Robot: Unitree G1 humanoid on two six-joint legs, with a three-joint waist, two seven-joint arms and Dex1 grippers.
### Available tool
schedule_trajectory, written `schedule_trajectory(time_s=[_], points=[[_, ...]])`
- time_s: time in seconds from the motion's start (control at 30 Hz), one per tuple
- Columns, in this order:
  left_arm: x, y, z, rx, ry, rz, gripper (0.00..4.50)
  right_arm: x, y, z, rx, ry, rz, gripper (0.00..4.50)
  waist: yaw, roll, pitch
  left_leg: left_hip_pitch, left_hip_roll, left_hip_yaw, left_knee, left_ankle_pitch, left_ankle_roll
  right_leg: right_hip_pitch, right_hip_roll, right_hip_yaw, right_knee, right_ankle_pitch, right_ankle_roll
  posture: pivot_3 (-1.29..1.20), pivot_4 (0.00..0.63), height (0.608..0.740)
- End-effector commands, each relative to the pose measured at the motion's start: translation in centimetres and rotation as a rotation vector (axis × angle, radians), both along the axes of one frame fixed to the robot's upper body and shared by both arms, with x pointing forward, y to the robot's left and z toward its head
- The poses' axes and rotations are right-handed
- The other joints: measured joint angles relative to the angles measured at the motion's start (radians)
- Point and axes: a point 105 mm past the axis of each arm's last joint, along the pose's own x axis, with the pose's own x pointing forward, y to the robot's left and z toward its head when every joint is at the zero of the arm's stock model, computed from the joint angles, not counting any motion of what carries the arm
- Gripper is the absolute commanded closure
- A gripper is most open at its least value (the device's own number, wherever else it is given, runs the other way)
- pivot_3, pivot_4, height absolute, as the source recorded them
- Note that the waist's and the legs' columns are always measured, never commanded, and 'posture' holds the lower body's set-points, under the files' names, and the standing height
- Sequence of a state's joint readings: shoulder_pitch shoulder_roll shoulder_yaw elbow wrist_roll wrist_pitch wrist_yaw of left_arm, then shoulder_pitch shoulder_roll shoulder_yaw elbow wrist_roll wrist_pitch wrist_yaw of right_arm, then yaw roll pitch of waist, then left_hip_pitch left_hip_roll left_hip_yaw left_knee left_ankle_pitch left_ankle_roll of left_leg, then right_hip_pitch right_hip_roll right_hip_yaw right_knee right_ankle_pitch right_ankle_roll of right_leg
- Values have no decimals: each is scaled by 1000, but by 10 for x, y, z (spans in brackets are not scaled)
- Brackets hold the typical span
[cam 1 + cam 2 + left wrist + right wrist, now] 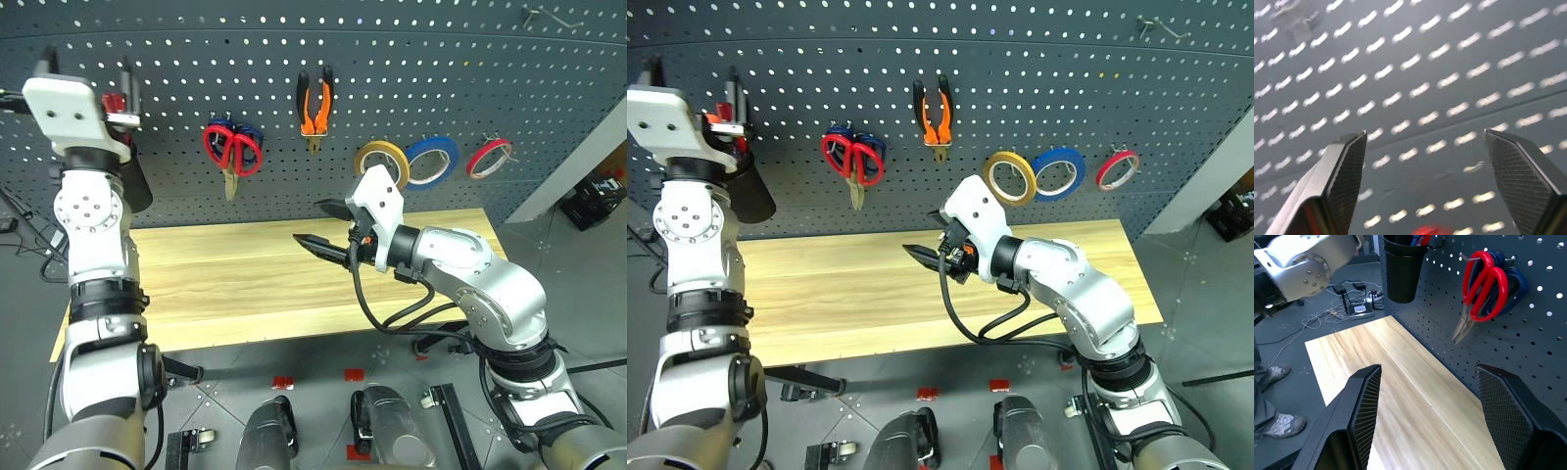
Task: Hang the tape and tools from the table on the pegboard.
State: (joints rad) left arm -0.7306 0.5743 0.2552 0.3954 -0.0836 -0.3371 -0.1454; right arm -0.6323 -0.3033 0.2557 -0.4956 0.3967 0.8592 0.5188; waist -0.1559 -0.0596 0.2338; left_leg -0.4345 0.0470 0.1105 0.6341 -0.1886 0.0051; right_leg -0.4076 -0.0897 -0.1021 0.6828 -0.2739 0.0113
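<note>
Left hand (1422, 147) raised at pegboard (411, 88), fingers apart.

head stereo downward, wrists near pegboard (411, 69)

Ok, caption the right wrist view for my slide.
Open right gripper over the table, red scissors hanging on the pegboard.

The blue-handled scissors (1515, 281) hang largely hidden behind the red-handled scissors (1484, 281), and a blurred red object (1430, 230) is cut off by the frame edge.
</note>
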Motion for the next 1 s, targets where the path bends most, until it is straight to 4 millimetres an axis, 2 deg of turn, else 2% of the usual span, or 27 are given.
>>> schedule_trajectory(time_s=[0.03,0.13,0.23,0.3,0.4,0.6,0.77,0.87,1.0], points=[[-9,-19,-31,-2,137,-101,486,-7,-6,11,36,-70,-6,1280,-12,3,-8,0,0,0,0,0,0,0,0,0,0,0,0,-317,148,740],[-19,-10,-67,-61,289,-74,486,-6,-13,6,43,-62,-27,1280,-37,3,-15,1,0,0,0,0,0,1,0,2,0,0,0,-305,140,740],[-29,-7,-90,-113,408,-39,486,-1,-24,-3,59,-33,-77,1280,-44,3,-16,2,1,-1,0,0,0,1,1,1,3,0,0,-280,133,740],[-35,-1,-99,-133,453,24,486,9,-36,-14,56,-27,-151,1280,-40,3,-20,2,1,-2,1,0,0,0,1,1,7,0,0,-269,129,740],[-42,13,-130,-196,601,116,486,27,-56,-31,76,-40,-297,1280,-37,4,-39,3,0,-3,3,-1,2,1,1,1,8,0,0,-246,117,740],[-58,27,-166,-274,683,122,486,62,-105,-73,129,-59,-676,1280,-34,4,-57,4,1,-2,5,-1,2,2,2,3,10,0,0,-229,95,740],[-66,36,-196,-336,747,152,486,70,-145,-116,97,19,-842,1280,-27,7,-84,4,0,-1,6,-2,2,2,2,5,12,0,0,-214,70,740],[-68,37,-208,-342,763,166,486,73,-158,-131,72,33,-884,1280,-20,9,-96,4,0,-1,7,-2,3,2,2,5,12,0,0,-205,55,740],[-70,33,-214,-360,761,155,486,75,-162,-143,44,36,-889,1280,-17,9,-110,5,1,-2,7,-3,3,2,2,5,13,0,0,-191,35,740]])
